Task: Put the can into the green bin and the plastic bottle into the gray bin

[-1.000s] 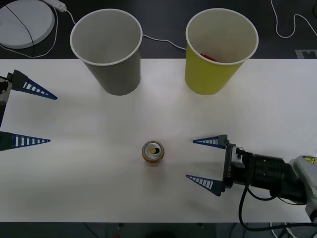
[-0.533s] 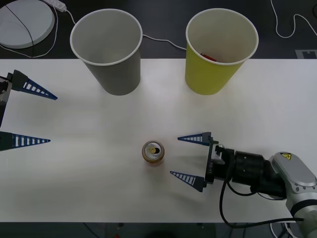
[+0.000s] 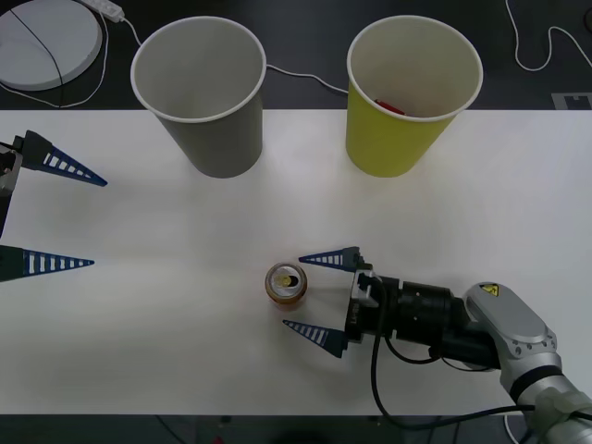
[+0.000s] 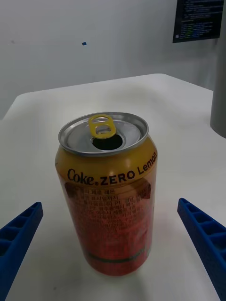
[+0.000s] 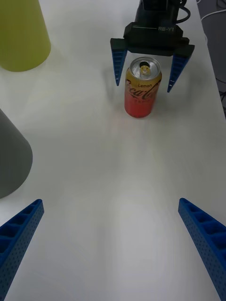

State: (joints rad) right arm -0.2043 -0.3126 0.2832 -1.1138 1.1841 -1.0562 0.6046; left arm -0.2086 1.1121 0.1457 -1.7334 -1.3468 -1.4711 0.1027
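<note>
The can stands upright near the table's front middle, orange-yellow with a silver top; it shows close up as the can and farther off as the can. My right gripper is open, one blue finger on each side of the can, not touching it. The same right gripper straddles it in the left wrist view. My left gripper hangs open at the table's left edge, far from the can. The gray bin and the green bin stand upright at the back. The plastic bottle is out of view.
Something small and red lies inside the green bin. A white round disc and thin cables lie on the dark floor beyond the table's far edge. Bare white tabletop lies between the can and my left gripper.
My right gripper has slid left along the table, from well right of the can to having its open fingers on both sides of it. The left arm has not moved.
</note>
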